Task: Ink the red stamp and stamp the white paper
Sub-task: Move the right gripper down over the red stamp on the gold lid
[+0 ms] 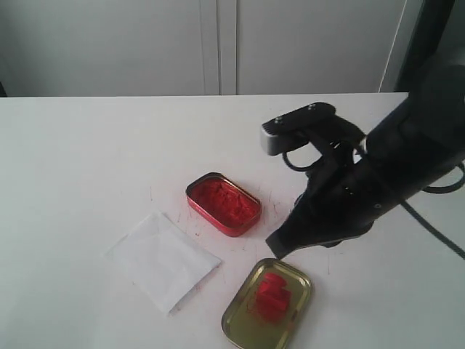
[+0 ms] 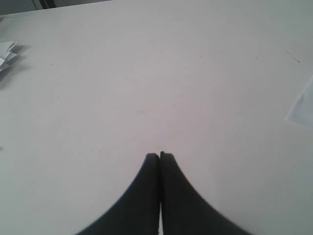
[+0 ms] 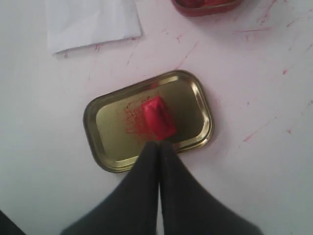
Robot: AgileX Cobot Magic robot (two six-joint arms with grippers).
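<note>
The red stamp (image 1: 272, 294) (image 3: 157, 118) lies on its side in the gold-coloured tin lid (image 1: 240, 322) (image 3: 105, 142), beside a red smear. My right gripper (image 1: 277, 249) (image 3: 159, 143) is shut with nothing between its fingers; it hangs well above the table, its tips not yet near the stamp. The white paper (image 1: 163, 260) (image 3: 93, 22) lies flat to the left of the lid. The left gripper (image 2: 159, 155) is shut and empty over bare table, with a corner of the paper (image 2: 303, 110) off to one side. It does not show in the exterior view.
The open red tin of ink paste (image 1: 223, 204) (image 3: 205, 5) sits behind the lid and right of the paper. Red ink streaks mark the table around both tins. A crumpled white scrap (image 2: 7, 54) lies at the edge of the left wrist view.
</note>
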